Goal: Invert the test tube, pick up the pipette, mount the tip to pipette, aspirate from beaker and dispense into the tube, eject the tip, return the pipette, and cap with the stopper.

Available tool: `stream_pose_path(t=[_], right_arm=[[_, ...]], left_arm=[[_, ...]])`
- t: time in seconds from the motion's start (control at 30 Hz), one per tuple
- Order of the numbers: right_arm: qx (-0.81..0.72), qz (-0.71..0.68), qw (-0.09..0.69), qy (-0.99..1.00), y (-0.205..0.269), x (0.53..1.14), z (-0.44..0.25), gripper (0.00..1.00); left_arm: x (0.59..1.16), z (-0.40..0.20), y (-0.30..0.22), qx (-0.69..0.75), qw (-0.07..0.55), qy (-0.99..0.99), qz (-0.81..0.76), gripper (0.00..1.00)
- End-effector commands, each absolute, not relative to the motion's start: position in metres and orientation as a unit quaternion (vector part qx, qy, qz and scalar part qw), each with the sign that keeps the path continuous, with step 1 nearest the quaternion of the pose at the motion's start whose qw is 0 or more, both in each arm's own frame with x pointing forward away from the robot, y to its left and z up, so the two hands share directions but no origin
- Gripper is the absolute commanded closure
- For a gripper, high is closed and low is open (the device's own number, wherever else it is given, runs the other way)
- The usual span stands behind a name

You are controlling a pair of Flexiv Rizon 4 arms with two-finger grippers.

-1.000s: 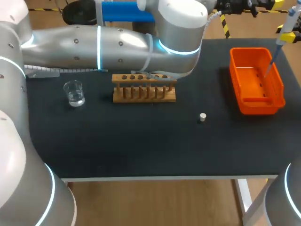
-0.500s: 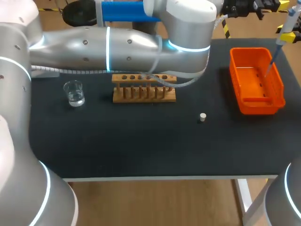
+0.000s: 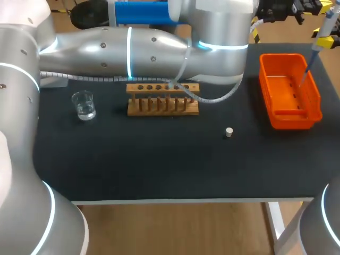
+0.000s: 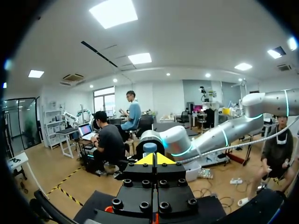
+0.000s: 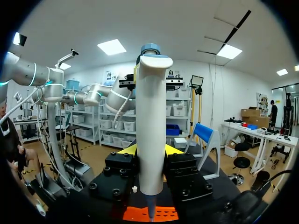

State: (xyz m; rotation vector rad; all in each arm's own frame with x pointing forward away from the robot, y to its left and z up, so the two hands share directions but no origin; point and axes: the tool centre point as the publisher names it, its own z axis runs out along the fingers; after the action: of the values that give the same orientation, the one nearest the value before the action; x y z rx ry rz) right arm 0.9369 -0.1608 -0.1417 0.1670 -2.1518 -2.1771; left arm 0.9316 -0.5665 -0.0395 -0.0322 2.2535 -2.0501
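Note:
My right gripper [image 5: 150,151] is shut on a white pipette [image 5: 150,116] with a blue plunger, held upright. Its tip [image 5: 150,212] hangs over the orange bin [image 5: 163,213]. From the head view, the right gripper [image 3: 325,41] and pipette [image 3: 312,57] are at the far right, above the bin [image 3: 276,119]. My left arm [image 3: 159,48] stretches across the back of the table. The left gripper [image 4: 153,158] is shut, its yellow tips together with nothing between them. The wooden rack [image 3: 162,99], glass beaker [image 3: 83,104] and small white stopper [image 3: 229,132] sit on the black table; I cannot make out a tube.
A cable [image 3: 212,98] from the left arm droops over the rack's right end. The table's front edge [image 3: 175,201] lies well in front of the stopper. The beaker holds clear liquid.
My left arm has shifted slightly to the right along the back of the table, still over the rack. The right arm and pipette have stayed put.

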Motion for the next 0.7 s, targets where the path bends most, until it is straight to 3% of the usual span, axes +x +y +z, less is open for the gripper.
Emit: stream_pose_path(t=[0.03, 0.7], right_arm=[[0.055, -0.709, 0.039, -0.702, -0.1614, 0.9377, -0.1411, 1.00], [0.055, -0.709, 0.039, -0.702, -0.1614, 0.9377, -0.1411, 1.00]], left_arm=[[0.9298, -0.0446, -0.5727, -0.014, 0.054, 0.699, -0.713, 1.00], [0.9353, -0.0525, -0.5812, -0.015, 0.038, 0.704, -0.709, 1.00]])
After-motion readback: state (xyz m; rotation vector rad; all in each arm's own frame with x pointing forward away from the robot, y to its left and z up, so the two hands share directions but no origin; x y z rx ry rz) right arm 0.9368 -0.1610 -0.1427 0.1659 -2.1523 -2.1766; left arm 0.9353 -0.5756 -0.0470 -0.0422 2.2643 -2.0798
